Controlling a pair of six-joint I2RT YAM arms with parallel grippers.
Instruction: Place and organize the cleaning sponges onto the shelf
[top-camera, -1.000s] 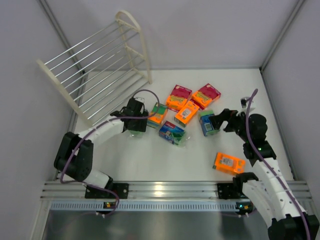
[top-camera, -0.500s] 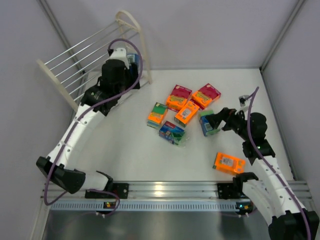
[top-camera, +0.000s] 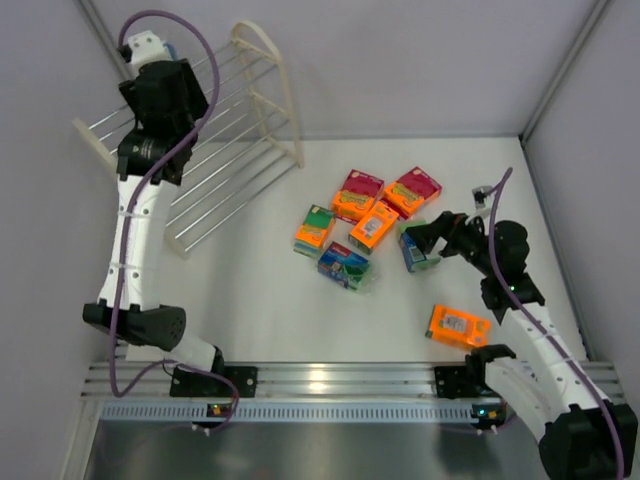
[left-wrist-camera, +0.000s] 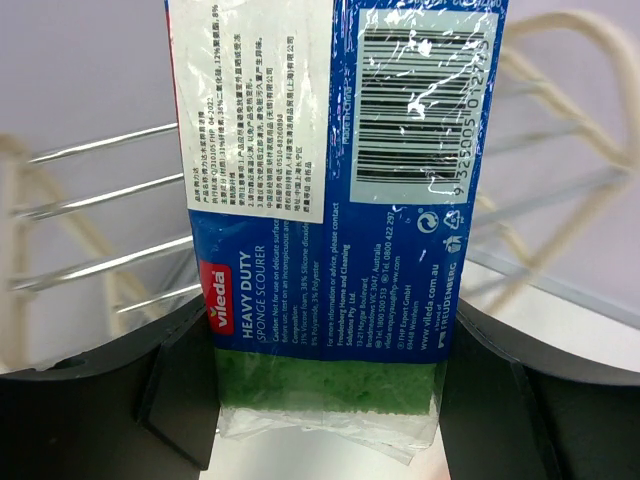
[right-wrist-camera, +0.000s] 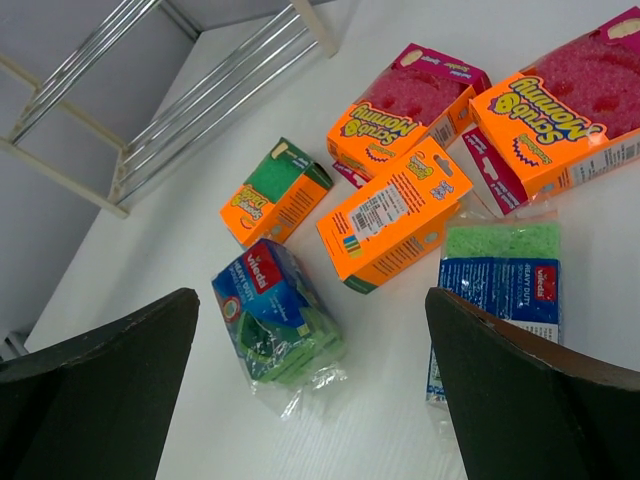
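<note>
My left gripper is raised high over the upper rods of the cream-white shelf. It is shut on a green sponge pack with a blue-white label, which hangs between its fingers with shelf rods behind. My right gripper is open and empty, well above a green sponge pack on the table. The right wrist view shows that pack, another green-blue pack, an orange pack, an orange-green one and two magenta-orange ones.
A lone orange pack lies near the right arm's base. The ribbed aluminium rail runs along the near edge. Grey walls close in the table on three sides. The shelf stands tilted in the far left corner.
My left arm has swung up from the table beside the sponge cluster to the top of the shelf, carrying the green pack. My right gripper has edged slightly left.
</note>
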